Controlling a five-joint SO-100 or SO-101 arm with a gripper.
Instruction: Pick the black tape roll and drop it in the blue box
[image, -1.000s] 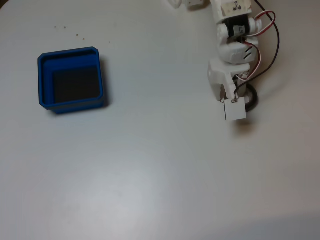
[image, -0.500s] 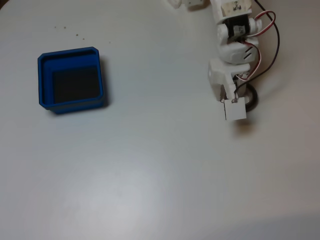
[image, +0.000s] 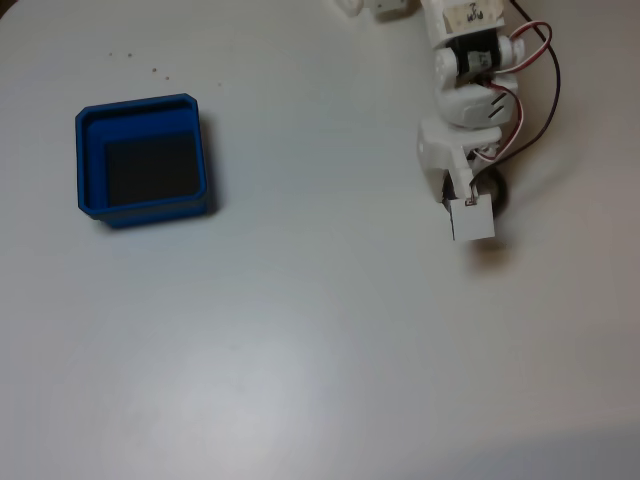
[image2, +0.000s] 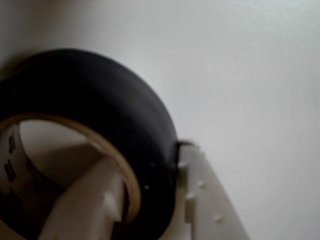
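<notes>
White tabletop (image: 300, 330) spreads across the whole fixed view, plain and matte, with a few tiny dark specks (image: 140, 62) toward its far left.

Entering from the top edge, right of centre, the white robot arm (image: 465, 90) reaches down over the table, a black servo showing in its upper joint and red, white and dark cables (image: 535, 90) looping out on its right side.

Well apart from it, on the left, sits the blue box (image: 141, 205), a square tray with a thick stepped rim and a dark floor, standing flat on the table with nothing visible inside.

At the end of the arm the gripper (image: 478, 205) is lowered onto the black tape roll (image: 497, 188), which lies on the right part of the table, mostly hidden under the white fingers.

Up close in the wrist view, the black tape roll (image2: 115, 125) has one white finger (image2: 82, 205) inside its pale core and the other (image2: 210, 200) against its black outer wall, so the jaws are clamped across the ring's wall.
</notes>
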